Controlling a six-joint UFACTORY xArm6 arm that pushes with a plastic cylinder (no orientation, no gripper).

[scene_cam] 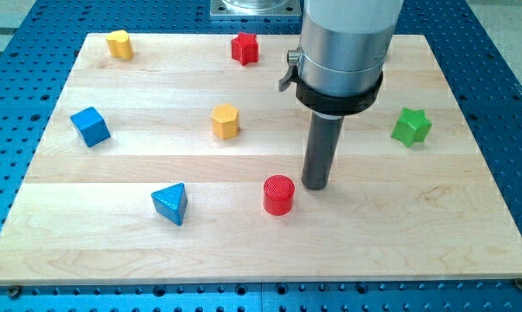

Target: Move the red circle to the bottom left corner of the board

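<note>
Blue perforated metal [18, 260] borders a pale wooden tabletop [400, 225] with visible plank grain. Near its bottom centre stands the ribbed red circle [278, 194], with my tip [316, 185] just beside it on the view's right. No grasping end effector exists here, only a smooth dark rod holding nothing.

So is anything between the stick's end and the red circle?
No. In the camera view, my tip sits just to the view's right of the red circle, with only a bare strip of board between them.
</note>
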